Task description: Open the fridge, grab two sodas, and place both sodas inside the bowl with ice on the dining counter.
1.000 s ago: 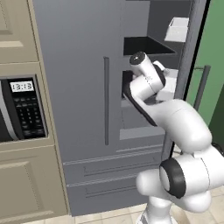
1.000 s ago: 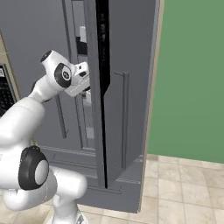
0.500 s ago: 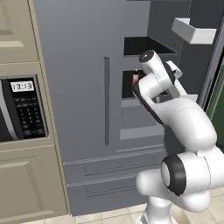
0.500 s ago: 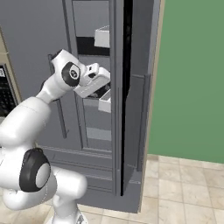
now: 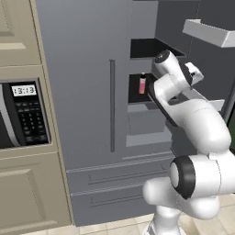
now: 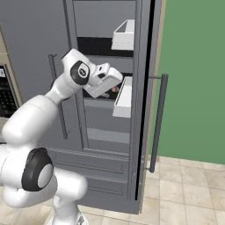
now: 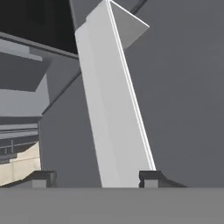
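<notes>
Kitchen surroundings are framing the scene: a beige cabinet with a built-in microwave (image 5: 20, 114) is standing to the left and a green wall (image 6: 193, 74) to the right. Between them, the end effector (image 7: 97, 178) is reaching into the open fridge (image 5: 82, 92), its fingertips (image 7: 41, 178) standing apart with nothing between them and a white door bin (image 7: 111, 109) sitting just ahead. Beyond it, one soda (image 5: 142, 85) is standing on an inner shelf, just left of the arm's wrist. It is resting upright, its long axis running vertical and its dark top pointing up. Judging by its size, it is probably handling as a light, rigid, smooth cylinder, so it is likely calling for a squeeze across the mid-body from the side. The open right door (image 6: 147, 96) is hanging close beside the arm.
</notes>
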You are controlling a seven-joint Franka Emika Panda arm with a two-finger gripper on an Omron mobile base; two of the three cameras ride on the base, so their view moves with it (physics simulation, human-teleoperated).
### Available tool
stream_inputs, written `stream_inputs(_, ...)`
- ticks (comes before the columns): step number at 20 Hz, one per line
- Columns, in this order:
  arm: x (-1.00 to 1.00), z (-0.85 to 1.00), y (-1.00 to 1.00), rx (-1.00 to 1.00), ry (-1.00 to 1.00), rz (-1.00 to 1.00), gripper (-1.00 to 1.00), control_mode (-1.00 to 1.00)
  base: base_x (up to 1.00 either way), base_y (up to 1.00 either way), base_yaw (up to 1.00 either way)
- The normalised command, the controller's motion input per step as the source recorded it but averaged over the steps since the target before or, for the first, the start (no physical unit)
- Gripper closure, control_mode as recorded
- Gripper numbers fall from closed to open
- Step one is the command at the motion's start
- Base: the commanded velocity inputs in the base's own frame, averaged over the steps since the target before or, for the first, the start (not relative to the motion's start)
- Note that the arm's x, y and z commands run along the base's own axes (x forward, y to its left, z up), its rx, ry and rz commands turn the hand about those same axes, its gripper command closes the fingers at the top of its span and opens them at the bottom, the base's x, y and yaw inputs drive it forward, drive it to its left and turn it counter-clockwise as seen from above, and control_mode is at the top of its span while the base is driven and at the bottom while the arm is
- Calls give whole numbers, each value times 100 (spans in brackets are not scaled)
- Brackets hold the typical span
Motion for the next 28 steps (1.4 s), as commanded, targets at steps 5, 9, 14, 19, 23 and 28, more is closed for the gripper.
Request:
stream_inputs(5,-31,-16,-13,1,-5,-1,-100,-100,0,0,0)
stream_inputs(9,-40,-31,66,11,-10,0,-100,-100,0,0,0)
stream_inputs(14,-31,-30,90,17,-10,0,-100,-100,0,0,0)
stream_inputs(19,-15,-19,100,21,-5,0,-100,-100,0,0,0)
stream_inputs(23,0,-8,95,20,-9,2,-100,-100,0,0,0)
stream_inputs(28,0,2,79,15,-15,5,-100,-100,0,0,0)
